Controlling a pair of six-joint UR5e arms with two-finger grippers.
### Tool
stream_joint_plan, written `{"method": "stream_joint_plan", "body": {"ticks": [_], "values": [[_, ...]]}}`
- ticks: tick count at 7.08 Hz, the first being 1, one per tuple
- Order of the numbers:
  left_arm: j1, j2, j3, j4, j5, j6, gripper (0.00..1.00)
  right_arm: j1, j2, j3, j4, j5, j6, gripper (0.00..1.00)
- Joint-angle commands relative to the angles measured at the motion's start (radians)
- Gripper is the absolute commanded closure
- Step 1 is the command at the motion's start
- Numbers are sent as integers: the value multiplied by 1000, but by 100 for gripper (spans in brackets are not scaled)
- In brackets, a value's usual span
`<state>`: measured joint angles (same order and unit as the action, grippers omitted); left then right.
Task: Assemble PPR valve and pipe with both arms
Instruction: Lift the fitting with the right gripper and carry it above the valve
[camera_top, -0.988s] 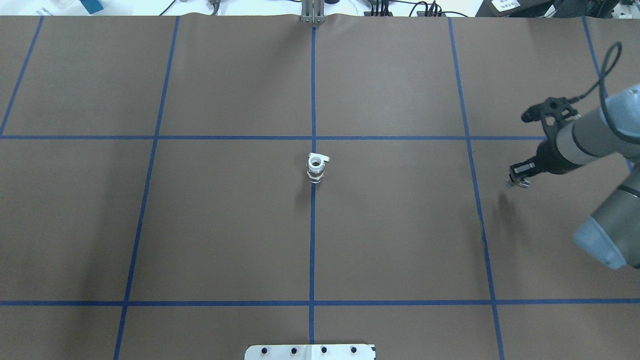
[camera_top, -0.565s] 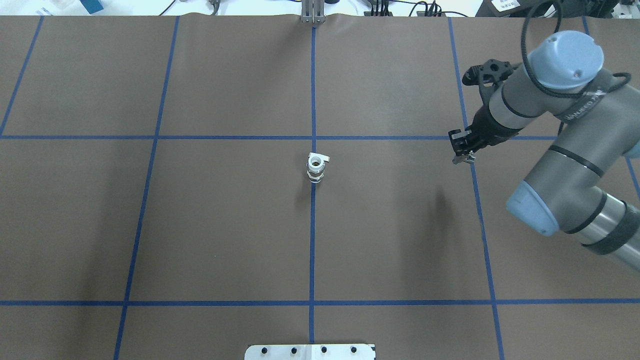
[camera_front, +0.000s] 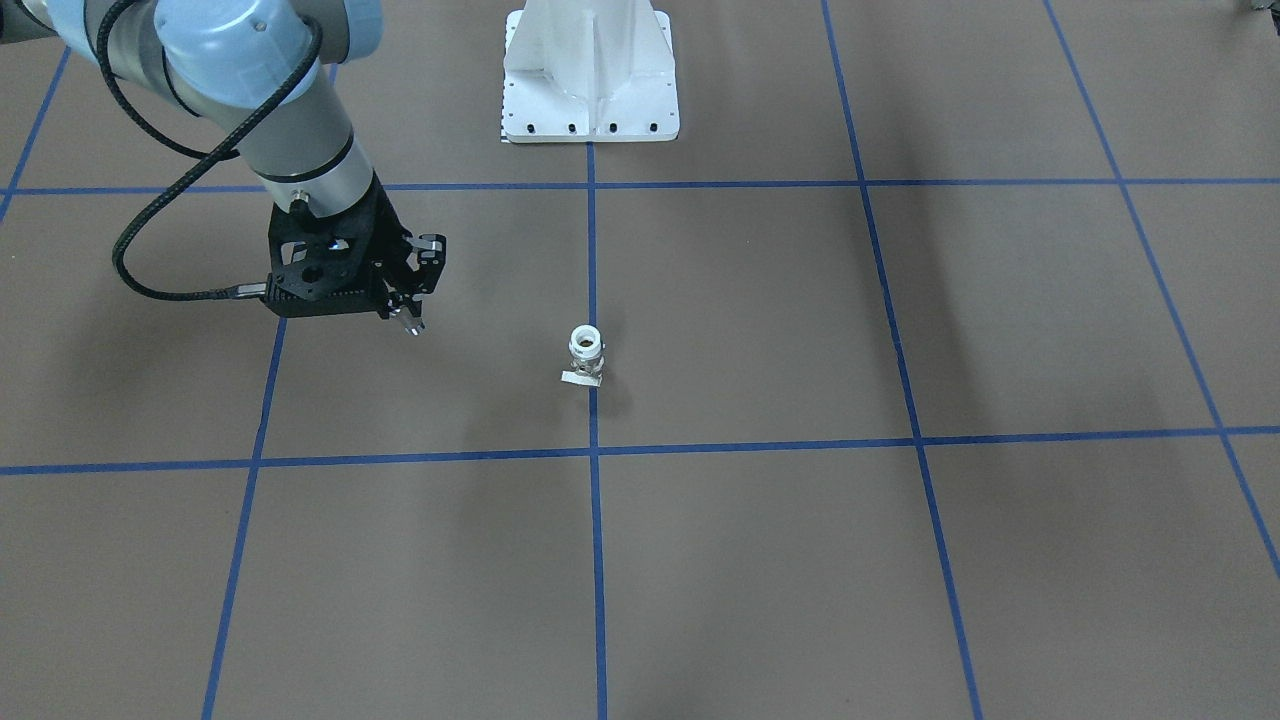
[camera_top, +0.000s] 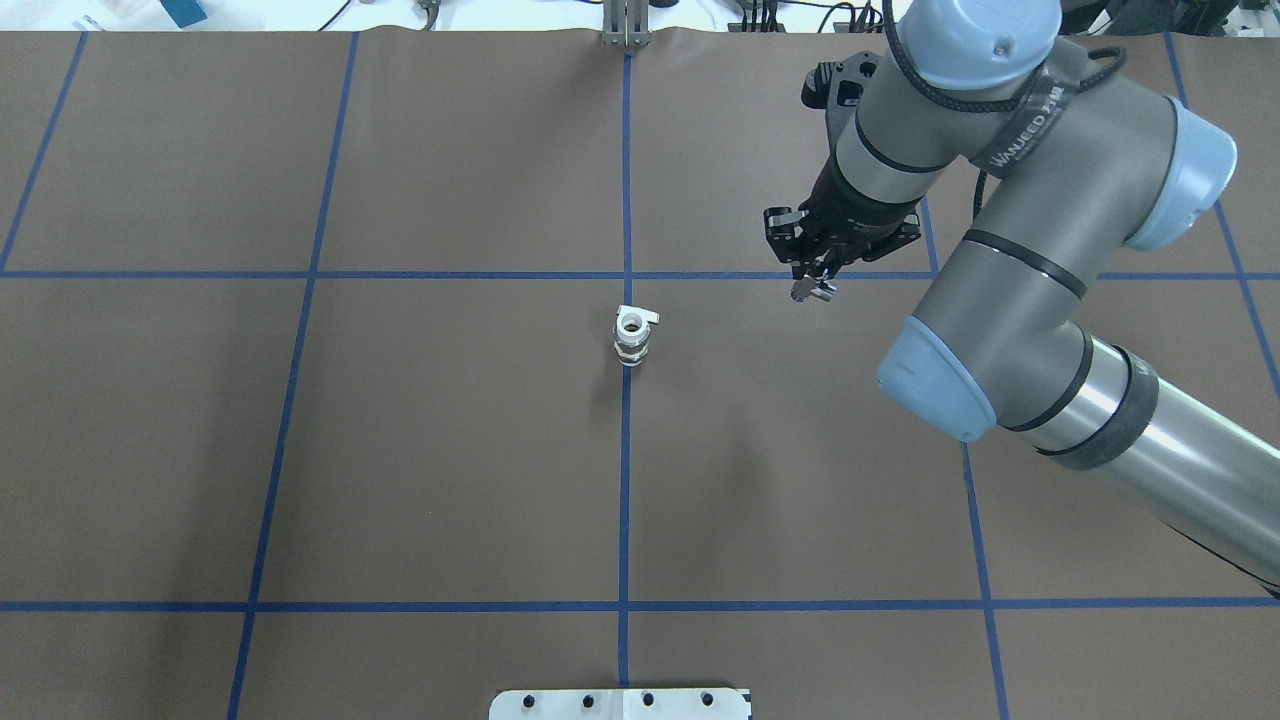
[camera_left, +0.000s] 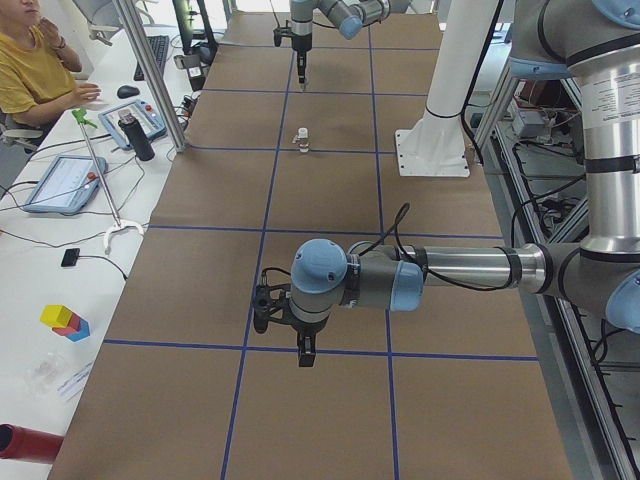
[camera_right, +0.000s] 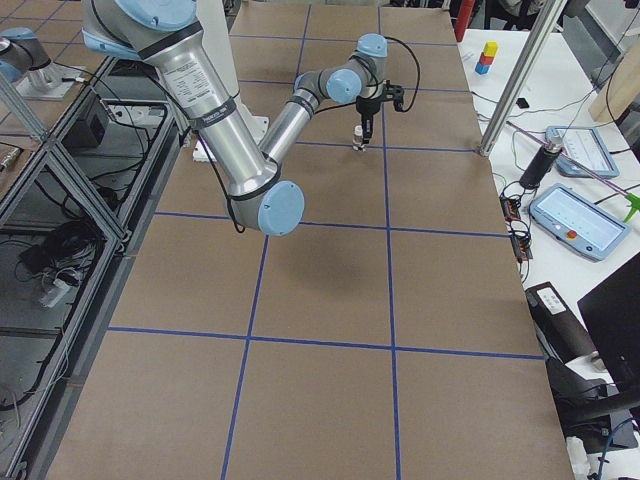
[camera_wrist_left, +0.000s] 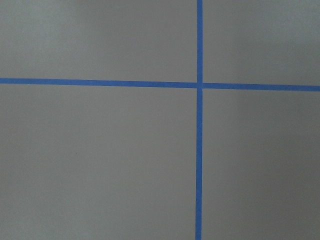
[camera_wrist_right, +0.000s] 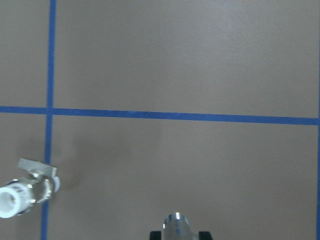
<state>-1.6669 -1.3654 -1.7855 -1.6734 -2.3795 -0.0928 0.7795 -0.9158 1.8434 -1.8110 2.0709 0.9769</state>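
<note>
The PPR valve (camera_top: 632, 335) stands upright on the centre blue tape line, white ring on top and flat tab at its foot. It also shows in the front view (camera_front: 585, 356) and at the lower left of the right wrist view (camera_wrist_right: 24, 194). My right gripper (camera_top: 812, 283) is shut on the small silver pipe (camera_top: 812, 292), held above the table to the valve's right and slightly beyond it. The pipe shows in the front view (camera_front: 410, 326) and in the right wrist view (camera_wrist_right: 175, 224). My left gripper (camera_left: 304, 352) shows only in the left side view, far from the valve. I cannot tell whether it is open or shut.
Brown table cover with a blue tape grid (camera_top: 626, 180). The white bolted pedestal (camera_front: 590, 80) stands at the robot's side of the table. A seated operator (camera_left: 30, 70) and tablets are beside the table, off its far edge. The left wrist view shows only tape lines (camera_wrist_left: 199, 150).
My right arm has swung in from the table's right edge toward the centre with the pipe in its gripper. The valve has not moved.
</note>
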Motion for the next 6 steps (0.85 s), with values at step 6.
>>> {"method": "stream_joint_plan", "body": {"ticks": [6], "values": [[2, 8, -9, -20, -1, -8, 0, -203, 368, -348, -77, -172, 295, 100]]}}
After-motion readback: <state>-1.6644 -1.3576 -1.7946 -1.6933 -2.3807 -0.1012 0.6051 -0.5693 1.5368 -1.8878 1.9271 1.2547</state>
